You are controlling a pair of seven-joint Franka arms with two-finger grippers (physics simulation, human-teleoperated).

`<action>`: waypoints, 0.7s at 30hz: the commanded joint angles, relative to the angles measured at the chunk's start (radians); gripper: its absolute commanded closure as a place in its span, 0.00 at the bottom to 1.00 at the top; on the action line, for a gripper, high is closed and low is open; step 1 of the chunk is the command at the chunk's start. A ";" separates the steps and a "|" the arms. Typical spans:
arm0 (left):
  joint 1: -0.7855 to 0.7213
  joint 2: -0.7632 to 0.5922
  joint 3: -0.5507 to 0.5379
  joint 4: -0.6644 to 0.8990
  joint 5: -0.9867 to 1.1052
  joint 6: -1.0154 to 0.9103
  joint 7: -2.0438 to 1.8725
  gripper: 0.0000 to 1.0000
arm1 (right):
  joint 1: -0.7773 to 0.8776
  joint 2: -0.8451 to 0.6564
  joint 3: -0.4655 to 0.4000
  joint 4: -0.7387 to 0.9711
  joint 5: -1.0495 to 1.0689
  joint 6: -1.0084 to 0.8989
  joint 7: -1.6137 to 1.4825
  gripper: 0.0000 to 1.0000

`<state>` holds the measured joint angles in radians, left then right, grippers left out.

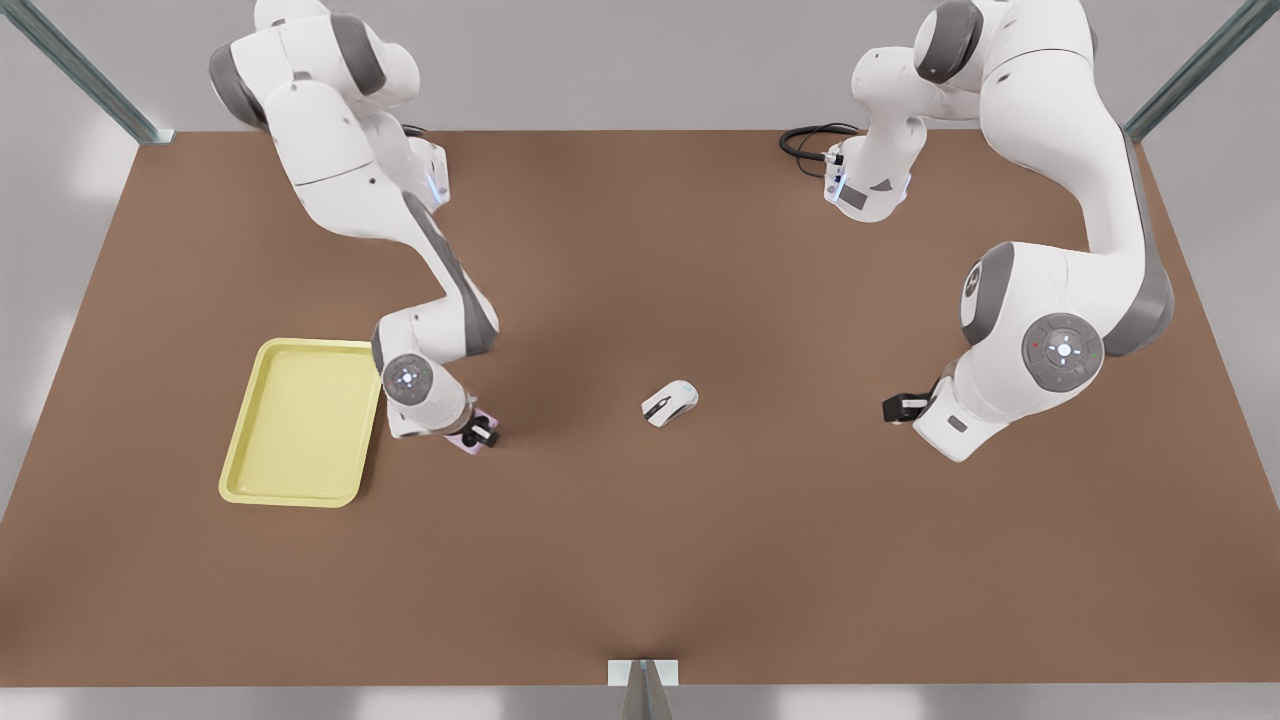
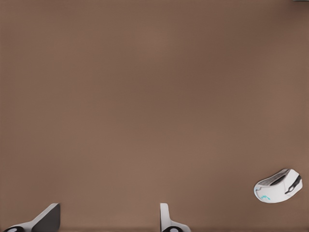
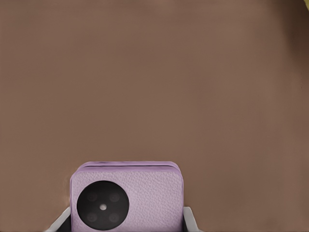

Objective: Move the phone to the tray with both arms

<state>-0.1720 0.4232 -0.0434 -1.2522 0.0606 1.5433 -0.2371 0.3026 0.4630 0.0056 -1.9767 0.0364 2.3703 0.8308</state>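
Observation:
The pale pink phone (image 3: 145, 193), with a black camera circle on its face, sits between the two fingers of my right gripper (image 3: 126, 223), which press against its sides. In the front view that right gripper (image 1: 478, 432) is low over the table, just off the right side of the yellow tray (image 1: 240, 440), and a pink edge of the phone (image 1: 462, 443) peeks out under it. My left gripper (image 1: 905, 407) hangs at the front view's right, far from the phone. In the left wrist view the left gripper (image 2: 106, 224) stands open over bare table.
A white computer mouse (image 1: 669, 403) lies near the middle of the brown table, between the two arms, and the mouse (image 2: 278, 185) is off to one side of my left gripper. A black cable (image 1: 805, 140) curls at the far edge.

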 commanded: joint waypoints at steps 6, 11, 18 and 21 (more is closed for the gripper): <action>-0.001 -0.001 -0.001 0.000 -0.004 -0.002 -0.004 0.00 | -0.272 -0.107 -0.081 -0.174 -0.001 0.000 -0.892 0.22; -0.001 -0.001 -0.003 0.000 -0.004 -0.003 -0.001 0.00 | -0.379 -0.041 -0.173 -0.186 0.000 0.055 -1.207 0.22; -0.001 -0.001 -0.003 0.000 0.001 -0.002 0.009 0.00 | -0.359 -0.070 -0.168 -0.162 0.013 0.021 -1.220 0.00; -0.003 -0.004 -0.004 0.000 0.002 -0.002 0.010 0.00 | -0.293 -0.191 -0.150 0.085 -0.003 -0.261 -1.136 0.00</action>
<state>-0.1753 0.4206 -0.0473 -1.2522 0.0612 1.5419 -0.2347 -0.0134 0.2908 -0.1356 -1.9369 0.0353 2.3021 0.0698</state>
